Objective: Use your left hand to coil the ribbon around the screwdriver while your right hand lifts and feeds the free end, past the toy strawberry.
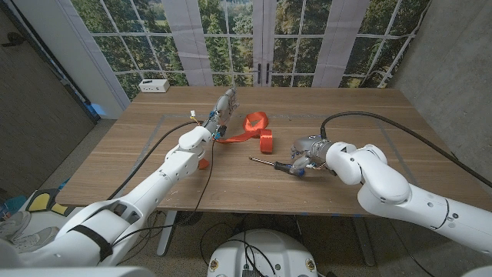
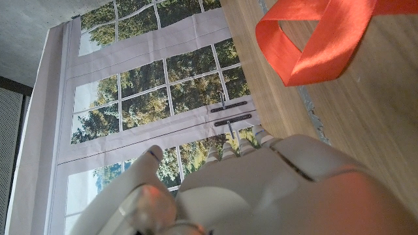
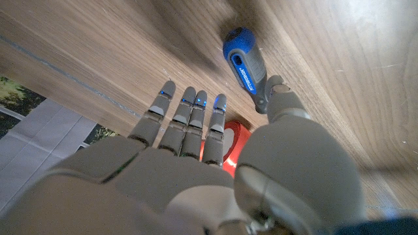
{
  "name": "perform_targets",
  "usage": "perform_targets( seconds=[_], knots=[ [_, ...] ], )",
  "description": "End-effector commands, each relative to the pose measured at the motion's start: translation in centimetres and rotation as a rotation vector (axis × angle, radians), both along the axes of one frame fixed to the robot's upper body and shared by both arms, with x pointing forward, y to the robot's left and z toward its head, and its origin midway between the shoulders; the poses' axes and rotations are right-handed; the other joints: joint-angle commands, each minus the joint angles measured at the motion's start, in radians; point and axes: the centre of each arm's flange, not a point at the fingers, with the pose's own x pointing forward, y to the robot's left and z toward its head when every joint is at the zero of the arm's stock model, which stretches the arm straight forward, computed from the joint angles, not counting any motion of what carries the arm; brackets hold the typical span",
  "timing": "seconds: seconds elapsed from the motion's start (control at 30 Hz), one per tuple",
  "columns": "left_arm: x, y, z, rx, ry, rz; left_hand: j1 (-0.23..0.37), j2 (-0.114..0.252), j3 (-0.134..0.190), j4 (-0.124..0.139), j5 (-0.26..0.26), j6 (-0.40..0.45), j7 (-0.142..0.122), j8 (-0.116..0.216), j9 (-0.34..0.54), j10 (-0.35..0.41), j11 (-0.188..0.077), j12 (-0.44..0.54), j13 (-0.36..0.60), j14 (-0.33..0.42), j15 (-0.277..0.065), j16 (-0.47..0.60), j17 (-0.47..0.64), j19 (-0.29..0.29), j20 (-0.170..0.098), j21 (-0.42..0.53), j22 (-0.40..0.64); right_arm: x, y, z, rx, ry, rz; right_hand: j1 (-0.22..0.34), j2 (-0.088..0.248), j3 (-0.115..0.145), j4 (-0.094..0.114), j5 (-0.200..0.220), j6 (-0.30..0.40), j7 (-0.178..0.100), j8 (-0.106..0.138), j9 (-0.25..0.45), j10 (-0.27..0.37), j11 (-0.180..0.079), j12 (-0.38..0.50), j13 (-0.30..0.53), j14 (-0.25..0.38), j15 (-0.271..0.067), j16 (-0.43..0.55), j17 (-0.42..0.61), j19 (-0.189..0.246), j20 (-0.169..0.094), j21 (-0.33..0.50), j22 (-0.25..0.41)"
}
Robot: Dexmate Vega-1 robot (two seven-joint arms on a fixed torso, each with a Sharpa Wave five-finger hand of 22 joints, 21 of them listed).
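1. Ribbon (image 1: 256, 129): orange, lying on the table (image 1: 369, 115) near the middle, a loop at the far end, a strip trailing toward the left hand, and a rolled part at the near right end.
2. Loop of the ribbon also seen in the left wrist view (image 2: 313, 46), standing up off the wood.
3. Left hand (image 1: 224, 105): stretched out over the table just left of the ribbon, fingers reaching away from the robot; open, not touching the ribbon.
4. Screwdriver (image 1: 277, 164): blue handle, thin shaft pointing left, lying on the table just in front of the ribbon roll.
5. Right hand (image 1: 306, 154): at the handle end; fingers (image 3: 189, 117) straight and side by side, thumb tip against the blue handle (image 3: 247, 65); not closed around it.
6. Small orange-red object (image 1: 203, 163) beside the left forearm, half hidden.
7. White box (image 1: 154, 85) at the far left corner.
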Motion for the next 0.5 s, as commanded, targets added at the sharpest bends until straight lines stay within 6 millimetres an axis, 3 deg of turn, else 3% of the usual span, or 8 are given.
perform_targets(
  seconds=[0.03,0.2,0.47,0.5],
  knots=[
    [0.4,-0.1,0.1,0.004,0.006,-0.009,0.009,0.024,-0.002,0.002,-0.004,-0.073,-0.008,-0.001,0.001,-0.116,0.003,-0.004,0.005,-0.116,0.001,0.0,0.004,0.004,0.001,-0.002,0.005,0.9,0.4,-2.3,-0.041,-0.056,0.007,0.036,0.0,-0.002,-0.006,0.017,-0.002,-0.001,0.006,0.007,-0.012,-0.002,0.006,0.008,-0.002,-0.034,0.006,0.014,0.008,-0.003,0.002,0.005],
    [0.5,0.0,0.3,0.006,0.004,-0.007,0.009,0.024,-0.002,0.002,-0.004,-0.071,-0.009,-0.001,0.001,-0.115,0.005,-0.004,0.005,-0.116,0.001,0.0,0.004,0.006,0.0,-0.003,0.005,1.3,0.3,-2.6,-0.07,-0.085,-0.013,0.109,0.003,0.006,-0.022,0.038,-0.019,-0.016,0.004,0.012,-0.026,-0.022,0.01,0.015,-0.001,-0.054,0.01,0.029,0.016,-0.019,0.002,0.005],
    [0.9,0.1,0.5,0.002,0.005,-0.008,0.008,0.025,-0.002,0.003,-0.004,-0.072,-0.009,-0.001,0.001,-0.117,0.007,-0.005,0.005,-0.117,0.002,0.0,0.004,0.006,0.001,-0.005,0.005,2.1,-0.3,-2.5,-0.07,-0.06,-0.048,0.165,-0.002,-0.009,-0.014,0.054,-0.068,-0.035,-0.008,0.02,-0.073,-0.049,0.004,0.026,-0.015,-0.078,0.013,0.054,0.016,-0.039,0.0,0.006],
    [0.9,0.1,0.5,-0.002,0.006,-0.003,0.008,0.025,-0.003,0.003,-0.004,-0.072,-0.009,-0.001,0.001,-0.117,0.007,-0.005,0.005,-0.116,0.001,0.0,0.004,0.006,0.0,-0.005,0.005,2.0,-0.3,-2.7,-0.088,-0.101,-0.057,0.17,-0.002,-0.013,-0.012,0.055,-0.07,-0.036,-0.007,0.021,-0.076,-0.042,0.005,0.028,-0.018,-0.079,0.014,0.058,0.015,-0.039,-0.001,0.006]
  ],
)
